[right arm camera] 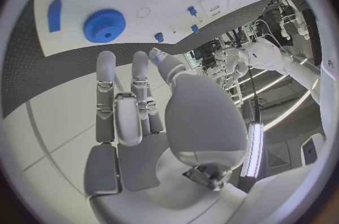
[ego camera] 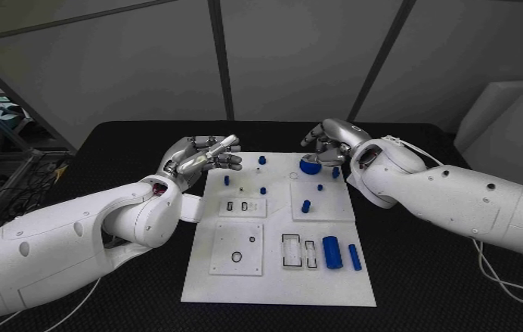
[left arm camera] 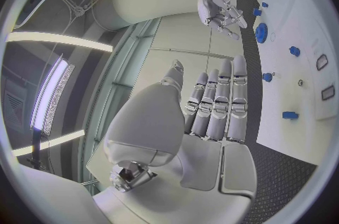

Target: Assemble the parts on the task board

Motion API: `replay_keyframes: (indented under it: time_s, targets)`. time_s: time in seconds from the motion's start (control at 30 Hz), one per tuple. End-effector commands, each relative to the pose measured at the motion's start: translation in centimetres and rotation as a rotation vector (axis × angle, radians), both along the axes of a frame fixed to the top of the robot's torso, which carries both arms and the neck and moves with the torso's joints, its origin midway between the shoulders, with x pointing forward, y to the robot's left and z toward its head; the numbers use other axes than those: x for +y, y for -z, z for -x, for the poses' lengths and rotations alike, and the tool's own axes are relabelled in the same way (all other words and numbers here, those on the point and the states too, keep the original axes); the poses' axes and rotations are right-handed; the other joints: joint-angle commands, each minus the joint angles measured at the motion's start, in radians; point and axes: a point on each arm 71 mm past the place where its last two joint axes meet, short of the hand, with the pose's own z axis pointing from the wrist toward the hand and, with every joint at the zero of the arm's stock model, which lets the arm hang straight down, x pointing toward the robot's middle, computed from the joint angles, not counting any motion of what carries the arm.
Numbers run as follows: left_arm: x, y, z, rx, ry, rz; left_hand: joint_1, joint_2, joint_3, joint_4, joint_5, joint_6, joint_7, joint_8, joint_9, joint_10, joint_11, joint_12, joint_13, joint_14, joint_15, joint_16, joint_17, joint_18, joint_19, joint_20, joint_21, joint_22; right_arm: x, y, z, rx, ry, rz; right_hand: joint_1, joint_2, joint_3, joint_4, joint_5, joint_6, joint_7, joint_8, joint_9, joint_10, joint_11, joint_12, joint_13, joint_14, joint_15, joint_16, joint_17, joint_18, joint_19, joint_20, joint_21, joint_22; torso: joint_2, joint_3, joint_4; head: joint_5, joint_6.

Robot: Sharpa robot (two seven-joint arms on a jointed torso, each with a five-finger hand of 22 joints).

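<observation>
left side first: the left hand hovers at the far left corner of the task board, palm turned up, fingers stretched out long and side by side with nothing in them; the left wrist view shows those fingers straight and bare, so this one reads as parked out of the way, leaving the board free for the other arm. moving across the board, small blue pegs stand upright along the far half, two blue pegs stand on the raised square plate to the right of middle, and two black-rimmed slots sit unfilled on the left plate. nearer the robot, a rectangular frame lies open beside a fat blue cylinder and a thinner blue rod, both lying flat and just beside each other, probably staged there for those cutouts. now the far right corner: the blue gear lies flat on the board, and the right hand hangs right above and behind it, fingers curled downward. the right wrist view shows the gear apart from the fingertips, with the hand holding nothing and its fingers loosely spread, so i judge it is lined up to take the gear and nothing has been grasped yet.
</observation>
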Motion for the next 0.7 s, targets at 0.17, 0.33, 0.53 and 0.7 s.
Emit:
replay_keyframes:
  time_s: [0.17,0.33,0.53,0.7]
  targets:
    - [-0.1,-0.1,0.0,-0.005,0.017,0.002,-0.007,0.003,-0.007,0.000,-0.001,0.002,0.005,-0.007,-0.001,0.000,0.004,-0.006,-0.001,-0.002,0.004,-0.004,0.001,-0.015,-0.008,0.001,0.007,0.001,0.2,0.5,0.1,0.103,0.005,-0.013,0.001,-0.009,-0.009,0.001,0.003,-0.001,-0.004,0.002,-0.001,0.013,0.001,0.054,0.055,0.046,-0.003,0.004,0.007,0.012,0.006,-0.001,-0.002,0.002,-0.003,0.0006,-0.0043,0.001,0.000]
    - [-0.2,0.0,-0.1,-0.003,0.020,0.004,-0.026,0.003,-0.021,0.008,-0.002,0.002,0.004,-0.011,0.000,0.001,0.004,-0.011,0.000,-0.003,0.005,-0.011,0.009,-0.014,-0.016,0.003,0.013,0.004,-2.0,1.2,-0.5,0.212,0.053,0.034,0.039,0.041,-0.195,0.089,0.022,-0.112,0.032,0.009,-0.005,0.052,0.039,0.841,0.965,0.075,0.032,0.112,0.227,-0.014,0.109,0.026,0.075,0.148,-0.003,0.0013,-0.0027,-0.012,0.004]
    - [-0.3,0.1,-0.1,-0.001,0.021,0.004,-0.027,0.003,-0.022,0.008,-0.002,0.002,0.004,-0.012,0.000,0.002,0.004,-0.012,0.000,-0.002,0.005,-0.011,0.009,-0.014,-0.017,0.003,0.013,0.005,-1.7,2.0,-1.7,0.259,0.084,0.077,0.054,0.045,-0.224,0.117,0.006,-0.147,0.039,0.006,-0.006,0.056,0.046,0.857,0.988,0.077,0.038,0.118,0.239,-0.017,0.119,0.033,0.090,0.171,-0.001,0.0005,-0.0007,-0.018,0.004]
    - [-0.2,0.2,-0.2,0.000,0.019,0.003,-0.027,0.003,-0.022,0.008,-0.002,0.002,0.004,-0.012,0.000,0.002,0.004,-0.012,0.000,-0.002,0.005,-0.011,0.009,-0.014,-0.017,0.003,0.013,0.005,-2.0,2.4,-2.4,0.266,0.125,0.111,0.064,0.048,-0.234,0.132,0.003,-0.164,0.042,0.006,-0.006,0.056,0.049,0.859,0.994,0.077,0.041,0.120,0.243,-0.017,0.119,0.035,0.094,0.175,-0.001,-0.0001,-0.0042,-0.020,0.003]
